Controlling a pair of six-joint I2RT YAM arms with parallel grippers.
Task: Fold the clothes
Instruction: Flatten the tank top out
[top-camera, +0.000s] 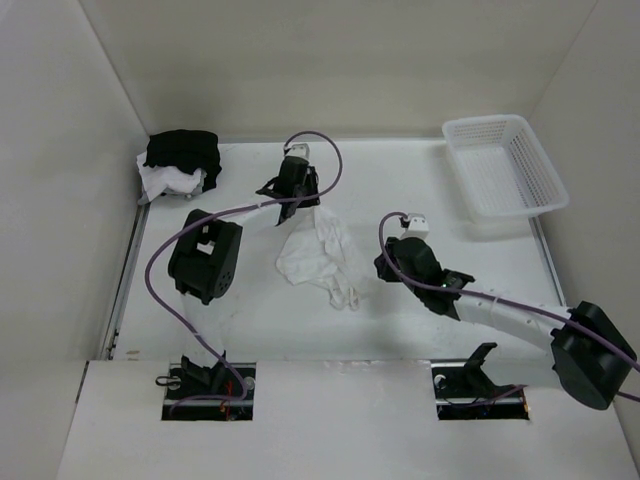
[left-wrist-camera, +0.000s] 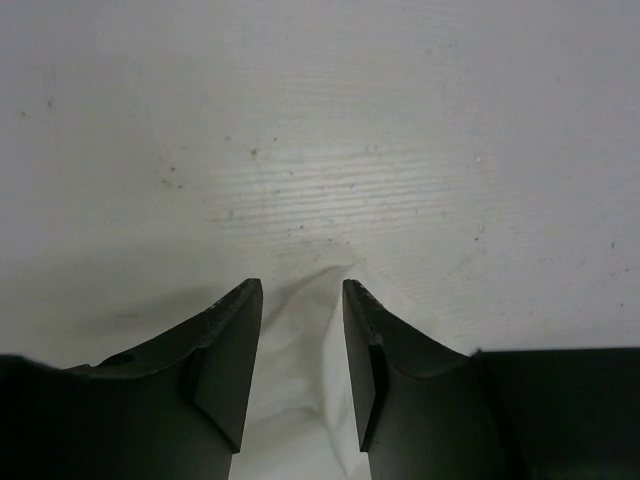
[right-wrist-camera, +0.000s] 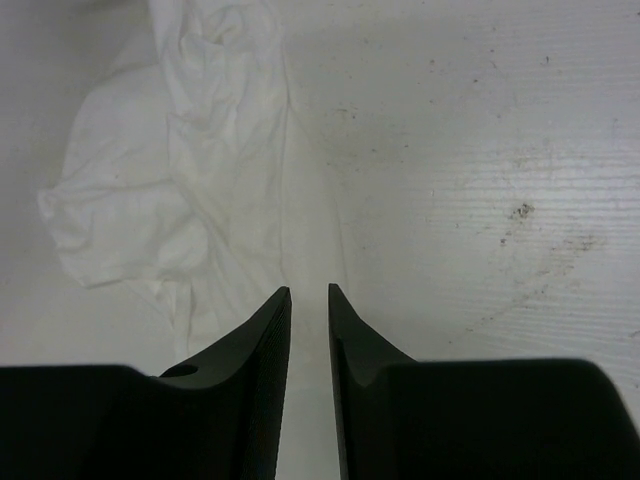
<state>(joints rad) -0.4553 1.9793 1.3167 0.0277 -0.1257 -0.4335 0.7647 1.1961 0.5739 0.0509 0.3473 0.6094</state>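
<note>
White garment lies crumpled and unfolded on the tabletop, between the two sets of fingers.

Left fingers: parted, a peaked ridge of the white cloth standing between them. Cannot tell from the wrist view whether the pads clamp it or only straddle it.

Right fingers: parted only a sliver, nothing between them. The garment sits ahead of them and to their left, apart from the tips.

A black-and-white pile of other clothes sits well off to the far left of the left fingers. Basket is well beyond the right fingers.

Risks, as I judge them:
- If the left hold is loose or catches a single layer, a lift could let the ridge slide out, or drag the bundle instead of spreading it.
- Right fingers so nearly together may push the hem ahead of them instead of taking it in; they likely need to widen first.
- The cloth is bunched and twisted; pulling from one end only could tighten the twist.
- Low tips may scrape the tabletop.
</note>
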